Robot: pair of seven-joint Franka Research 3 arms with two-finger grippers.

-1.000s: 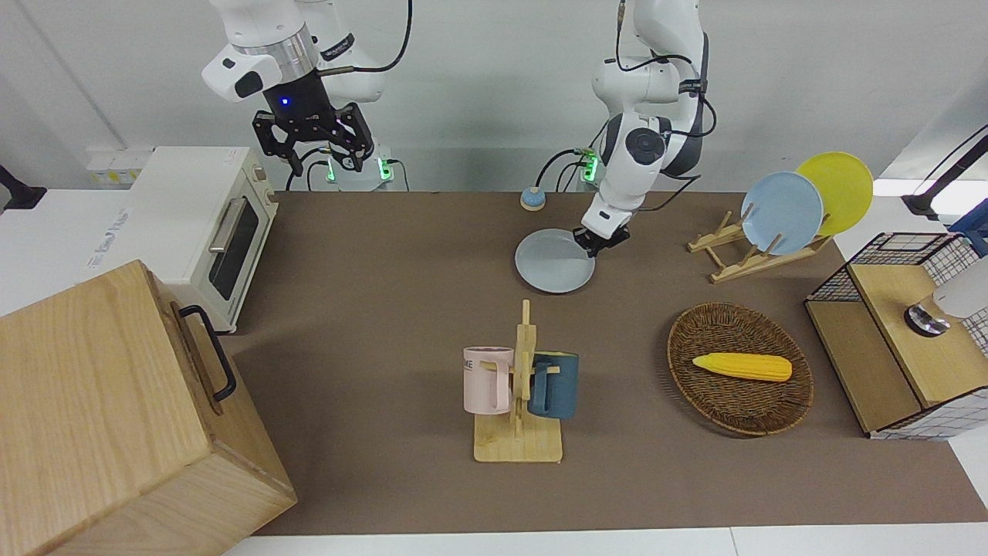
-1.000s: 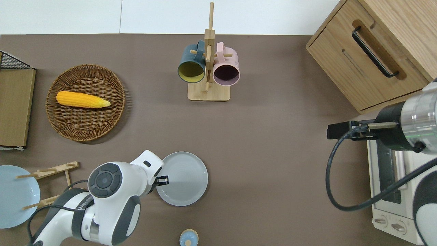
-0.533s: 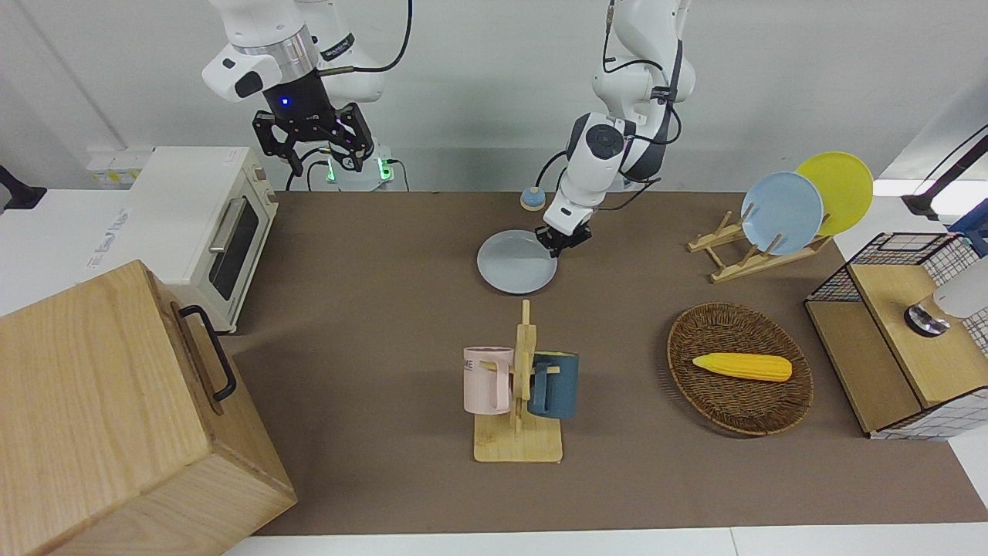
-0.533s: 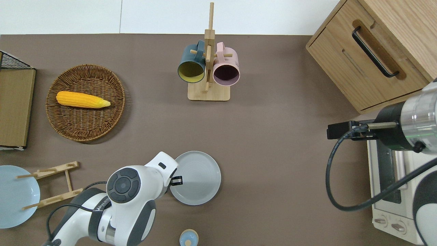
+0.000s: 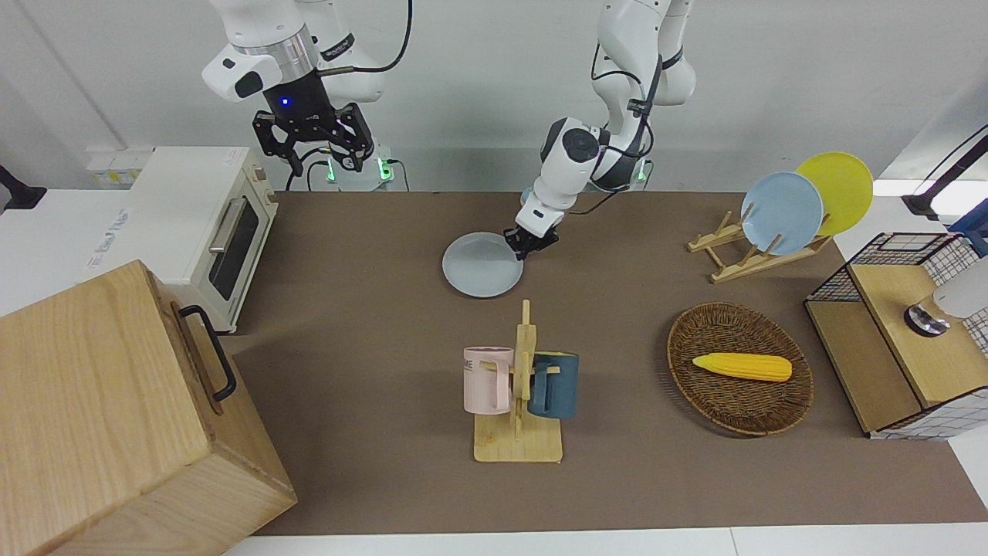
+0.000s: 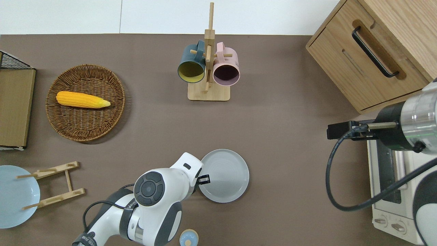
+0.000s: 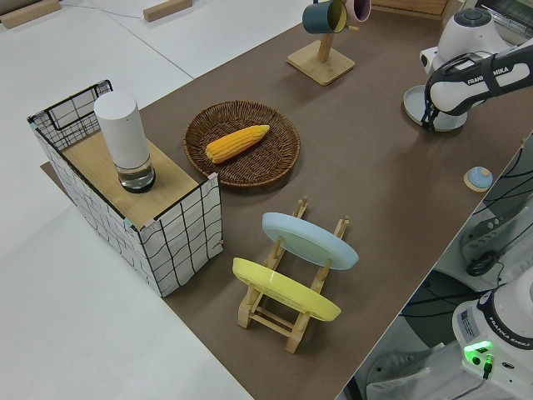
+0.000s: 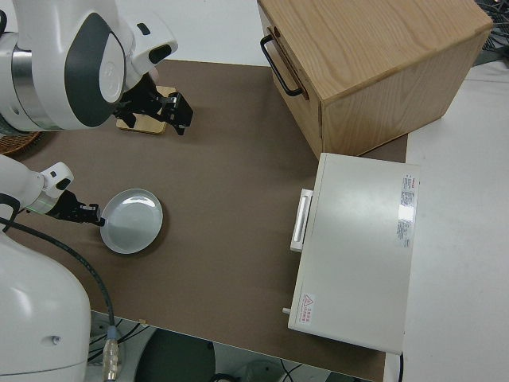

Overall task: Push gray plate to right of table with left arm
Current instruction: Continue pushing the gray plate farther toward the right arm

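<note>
Work surface: the table [image 5: 370, 347] is a wide rectangle covered with a matte brown mat, with white edging visible along the bottom of the front view. A pale wall fills the top of that view.

Fixtures, front view:
- A wooden cabinet [image 5: 116, 417] with a black handle occupies the lower left of the frame.
- A white toaster oven [image 5: 208, 224] stands above it at the left edge of the mat.
- A mug rack [image 5: 521, 386] at lower centre carries a pink mug [image 5: 486, 378] and a dark blue mug [image 5: 554, 384].
- A wicker basket [image 5: 739, 369] holding a corn cob [image 5: 742, 366] lies at centre right.
- A plate rack [image 5: 752, 247] at upper right holds a sky-blue plate [image 5: 782, 212] and a yellow plate [image 5: 837, 189].
- A wire-sided shelf box [image 5: 903, 340] sits at the right edge.

Task object: the gray plate [image 5: 482, 264] lies flat on the mat, just above centre of the front view and above the mug rack.

Left arm [image 6: 153, 198]: the left gripper [image 6: 203, 178] is down at the plate rim on the edge toward the left arm's end of the table. Whether its fingers are together or apart cannot be determined. The right arm is parked, its right gripper [image 5: 312, 139] spread wide.

Change since the earlier frames: the plate and the left gripper have both shifted toward the right arm's end of the table, leftward in the front view. All other items are unchanged.
</note>
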